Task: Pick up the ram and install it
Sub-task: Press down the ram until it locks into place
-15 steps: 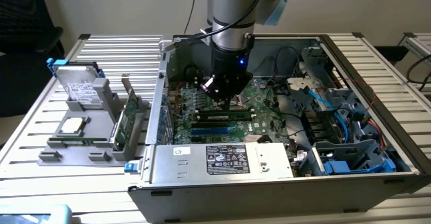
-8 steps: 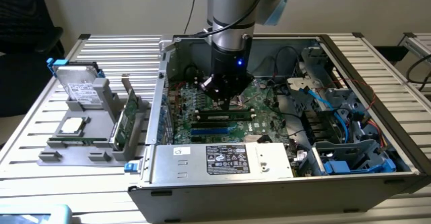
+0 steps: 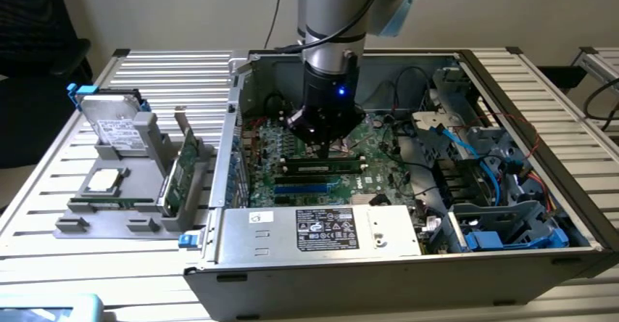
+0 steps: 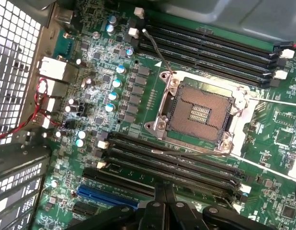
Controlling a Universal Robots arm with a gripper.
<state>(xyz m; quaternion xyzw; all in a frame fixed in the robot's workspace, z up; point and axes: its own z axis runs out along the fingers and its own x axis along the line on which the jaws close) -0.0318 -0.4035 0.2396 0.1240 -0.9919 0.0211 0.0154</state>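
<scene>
The ram (image 3: 320,167) is a thin green stick with black chips. It stands on edge in a long black slot on the motherboard (image 3: 377,137), inside the open computer case (image 3: 387,264). My gripper (image 3: 327,146) hangs straight down just above the stick's middle. In the wrist view the two fingertips (image 4: 160,191) are pressed together, shut, with nothing showing between them, right over the nearer bank of black memory slots (image 4: 172,160). From this edge-on angle I cannot pick the stick out among those slots.
The open CPU socket (image 4: 200,112) lies between two banks of slots, the other bank (image 4: 210,48) beyond it. A power supply (image 3: 320,231) borders the board at the front, with cables and a drive cage (image 3: 483,184) at the exterior view's right. Outside the case a grey holder (image 3: 106,213) carries a hard drive (image 3: 114,122) and a green card (image 3: 184,170).
</scene>
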